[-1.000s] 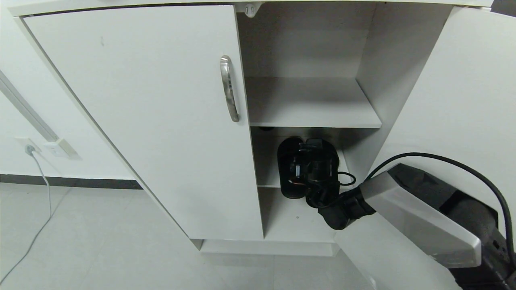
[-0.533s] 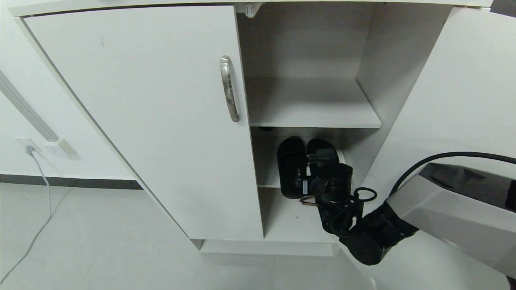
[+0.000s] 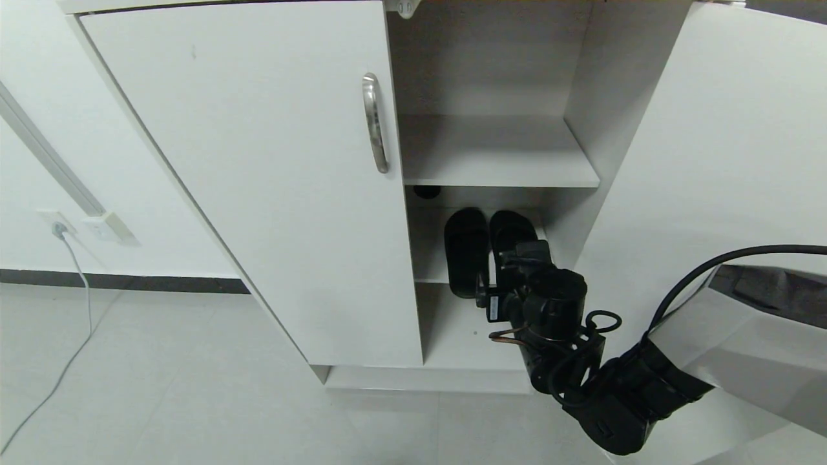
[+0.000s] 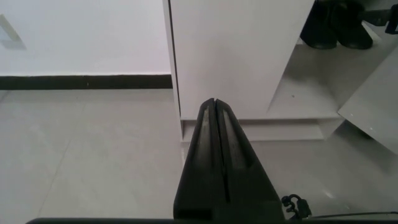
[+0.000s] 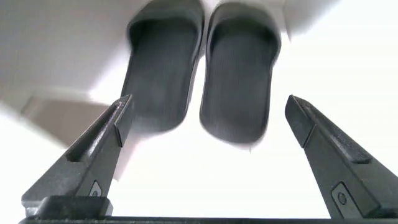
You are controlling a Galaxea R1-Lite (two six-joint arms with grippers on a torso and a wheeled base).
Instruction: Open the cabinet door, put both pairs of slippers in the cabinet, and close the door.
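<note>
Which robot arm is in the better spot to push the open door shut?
Right, probably. The right gripper hangs just beside the open door, jaws open and empty, in front of the slippers. The left gripper, jaws shut, sits over the floor before the closed door.

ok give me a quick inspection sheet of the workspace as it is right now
surface: middle shelf of the cabinet; right door open, left door shut
job's things: one pair of black slippers side by side on that shelf
clutter: nothing seen
grippers: right gripper in front of the slippers, fingers open, holding nothing; left gripper over the floor, fingers shut
cables: grey cable from a wall socket down to the floor; black cable on the right arm
surroundings: white wall, dark skirting, tiled floor
</note>
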